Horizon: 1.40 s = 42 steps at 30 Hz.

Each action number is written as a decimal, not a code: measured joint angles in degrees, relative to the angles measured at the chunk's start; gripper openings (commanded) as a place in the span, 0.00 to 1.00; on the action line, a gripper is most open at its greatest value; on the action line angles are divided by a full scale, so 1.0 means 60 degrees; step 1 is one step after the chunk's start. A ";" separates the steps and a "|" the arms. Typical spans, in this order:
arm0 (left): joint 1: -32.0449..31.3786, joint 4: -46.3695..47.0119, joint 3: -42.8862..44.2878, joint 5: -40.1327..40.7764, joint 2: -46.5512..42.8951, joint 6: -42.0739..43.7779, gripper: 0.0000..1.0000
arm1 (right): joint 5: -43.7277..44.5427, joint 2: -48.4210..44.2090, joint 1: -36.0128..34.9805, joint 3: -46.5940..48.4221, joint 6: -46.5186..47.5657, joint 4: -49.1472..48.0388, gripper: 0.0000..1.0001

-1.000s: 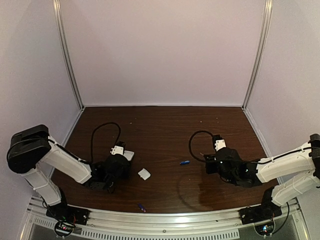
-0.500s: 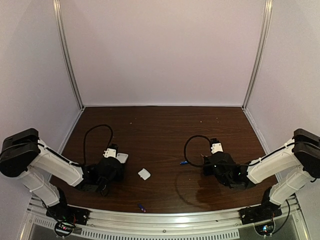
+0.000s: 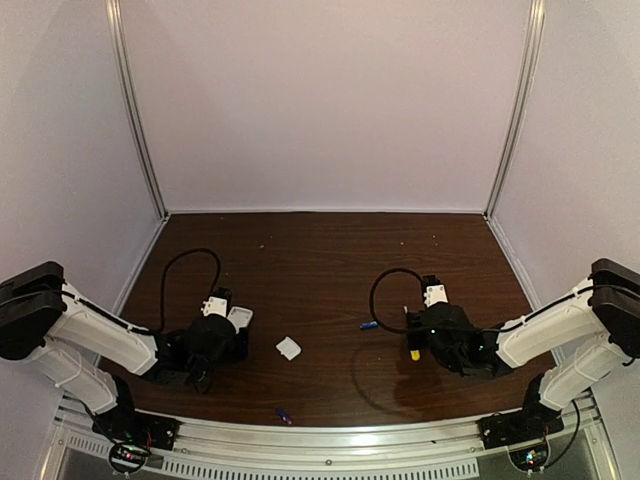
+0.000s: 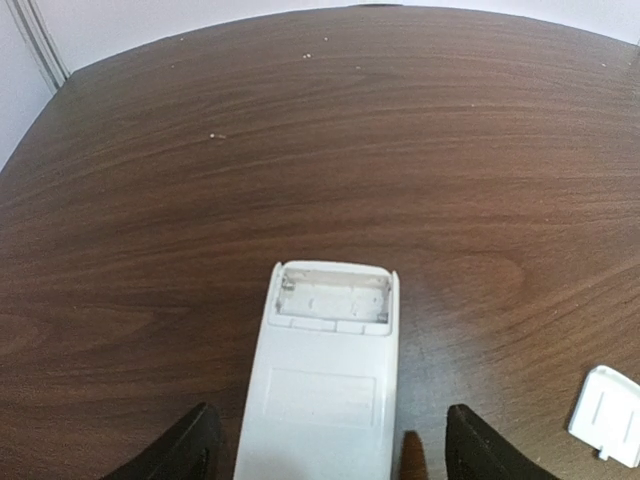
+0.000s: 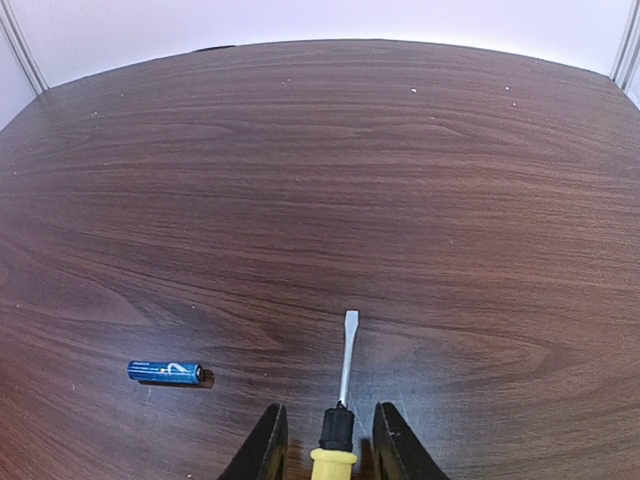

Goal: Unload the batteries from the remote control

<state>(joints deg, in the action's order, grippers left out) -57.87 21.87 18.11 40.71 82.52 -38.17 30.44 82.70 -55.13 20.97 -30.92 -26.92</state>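
Note:
The white remote control (image 4: 325, 390) lies on the table between the wide-apart fingers of my left gripper (image 4: 330, 445), with a gap on each side. Its compartment at the far end shows empty white plastic. From above, the remote (image 3: 240, 318) pokes out of the left gripper (image 3: 225, 335). One blue battery (image 5: 166, 372) lies left of the screwdriver tip; it also shows from above (image 3: 369, 325). A second battery (image 3: 284, 414) lies near the front edge. My right gripper (image 5: 327, 430) is open around the yellow-handled screwdriver (image 5: 340, 400), not touching it.
The small white square cover (image 3: 289, 348) lies between the arms; it shows at the left wrist view's right edge (image 4: 605, 415). The yellow handle (image 3: 413, 354) shows beside the right gripper (image 3: 420, 345). Black cables loop behind both wrists.
The left gripper moved left and nearer with the remote. The right gripper hardly moved, and the yellow screwdriver handle now shows beside it on the table.

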 measured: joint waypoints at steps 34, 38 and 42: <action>0.2925 -0.1905 0.1333 0.0015 -0.5016 0.3759 0.97 | -0.0175 -0.2805 0.1497 0.2601 0.2401 0.3005 1.00; 0.4466 -0.1515 0.1486 -0.0080 -0.4557 0.4346 0.97 | -0.0189 -0.2805 0.2463 0.2586 0.3078 0.2918 1.00; 0.5774 -0.0619 0.1384 -0.0284 -0.3861 0.4754 0.94 | 0.0266 -0.2954 0.3136 0.2142 0.3643 0.1971 1.00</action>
<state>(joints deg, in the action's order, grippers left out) -23.22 18.15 26.41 39.00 59.35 -9.65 32.03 64.97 -36.32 33.82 -9.06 -15.09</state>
